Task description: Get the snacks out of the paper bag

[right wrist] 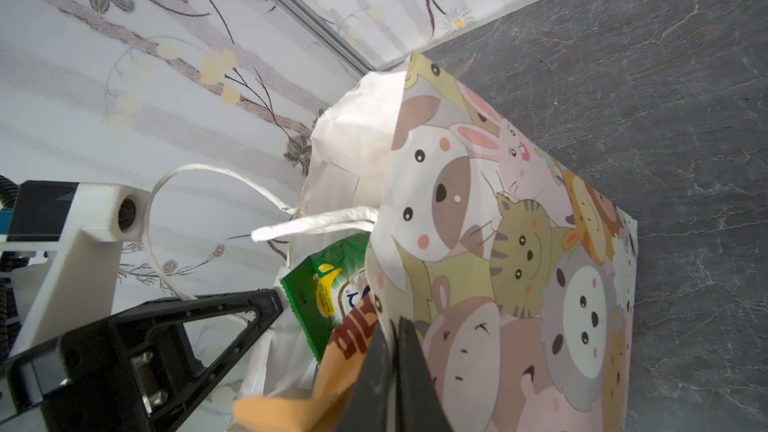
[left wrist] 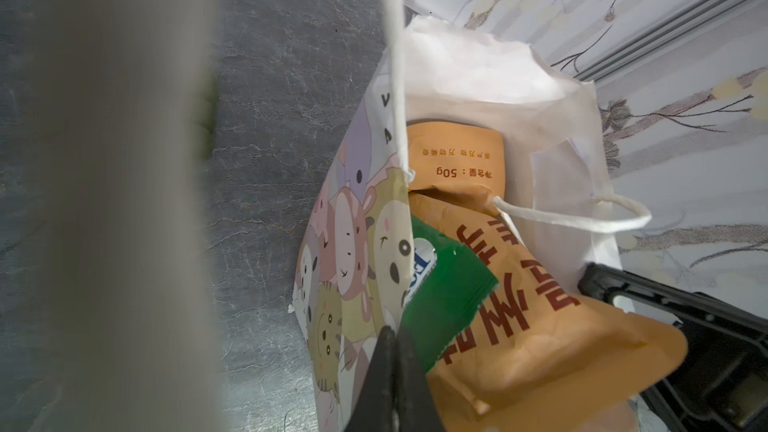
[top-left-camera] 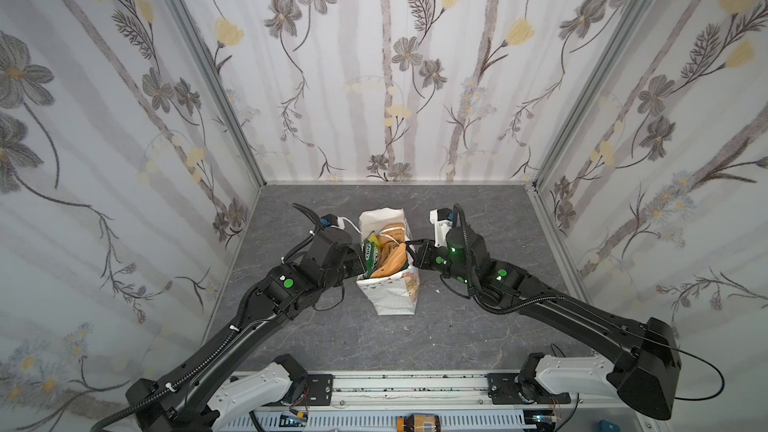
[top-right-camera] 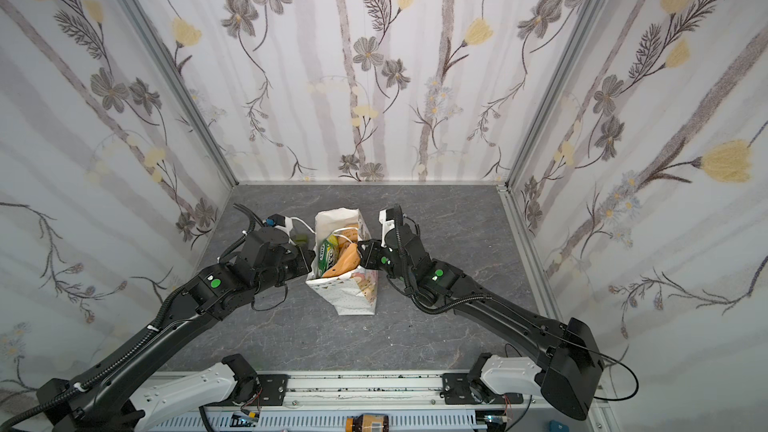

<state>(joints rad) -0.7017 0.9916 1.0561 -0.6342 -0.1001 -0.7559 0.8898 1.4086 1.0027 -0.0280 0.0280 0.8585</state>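
The paper bag (top-left-camera: 390, 299) stands upright and open on the grey table (top-left-camera: 478, 326). It is white inside, dotted on the wall nearest the camera in both top views, and printed with cartoon animals on its two side walls. The left gripper (left wrist: 392, 330) is at the bag's left wall, its fingers together and clamped on that wall's top edge. The right gripper (right wrist: 395, 322) is at the bag's right wall, its fingers drawn close with that wall's top edge pinched between them. Most snacks in view sit inside the bag, but a green item lies on the table to its left. A large orange pouch (left wrist: 540, 326) with red lettering leans across the mouth, one corner poking past the rim by the right wall. A green packet (top-left-camera: 371, 257) stands against the inside of the left wall, touching the pouch. A smaller orange packet (left wrist: 457, 151) lies deeper in, toward the bag's far wall. One cord handle (right wrist: 199, 168) loops outward from the left wall, and the second cord handle (left wrist: 582, 218) droops from the right wall into the mouth.
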